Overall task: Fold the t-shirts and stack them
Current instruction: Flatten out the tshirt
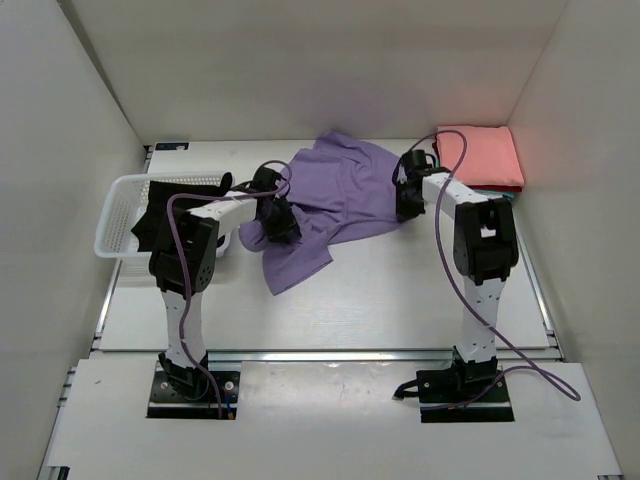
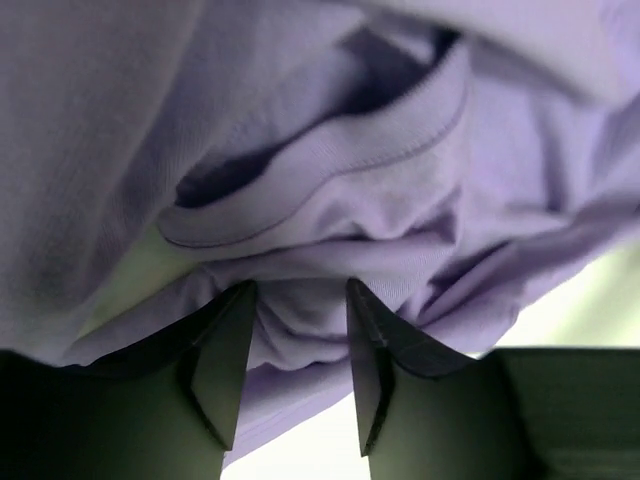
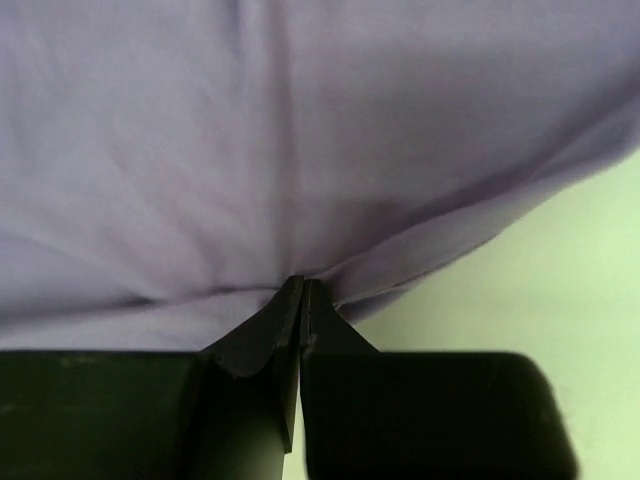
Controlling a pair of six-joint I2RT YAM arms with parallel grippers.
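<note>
The lilac-purple t-shirt lies crumpled across the middle of the table. My left gripper is at its left part; in the left wrist view the jaws stand about half open, closing on a thick bunch of lilac cloth just below the collar. My right gripper is at the shirt's right edge; in the right wrist view it is pinched shut on a fold of the lilac cloth. The salmon-pink shirt lies folded at the back right on the teal one. The black shirt lies in the basket.
A white lattice basket stands at the left, close to my left arm. White walls close in the table on the left, back and right. Bare table surface lies in front of the lilac shirt.
</note>
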